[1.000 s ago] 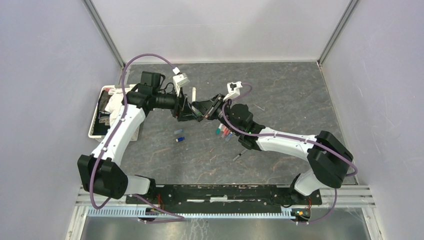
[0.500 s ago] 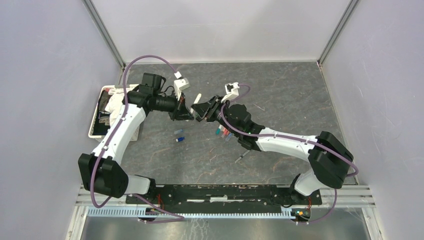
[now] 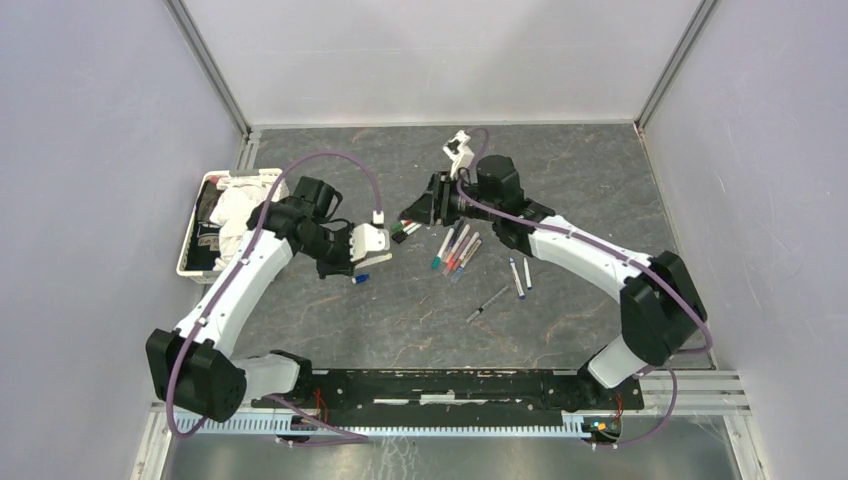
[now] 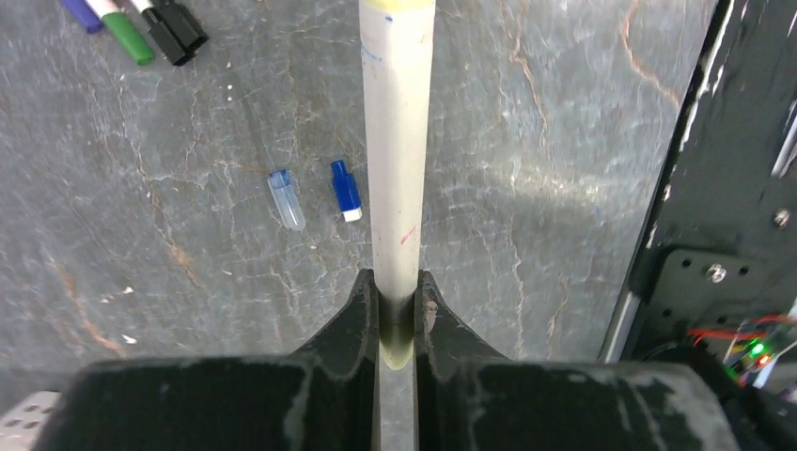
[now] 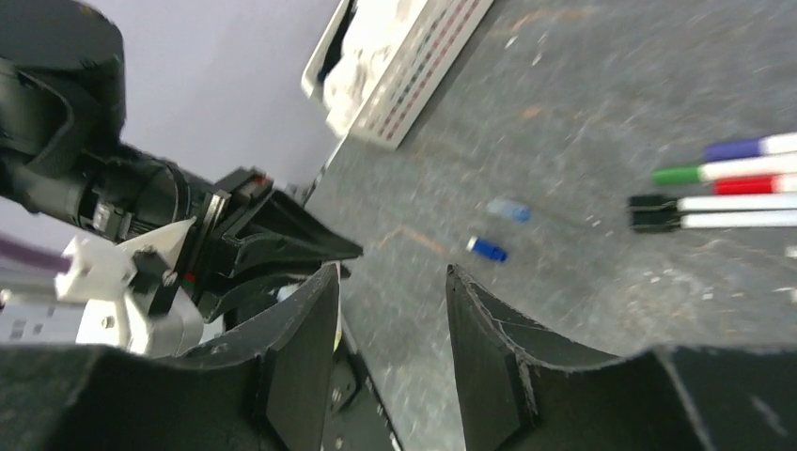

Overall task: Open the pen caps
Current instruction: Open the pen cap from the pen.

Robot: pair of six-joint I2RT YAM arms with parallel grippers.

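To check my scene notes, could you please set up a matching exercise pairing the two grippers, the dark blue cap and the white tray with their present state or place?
Things:
1. left gripper
2. right gripper
3. dark blue cap
4. white tray

States or places:
a. lies loose on the table beside a clear cap
b. jaws apart, nothing between them
c. at the table's left edge
d. shut on a pale pen barrel

Pairs: 1-d, 2-b, 3-a, 4-c
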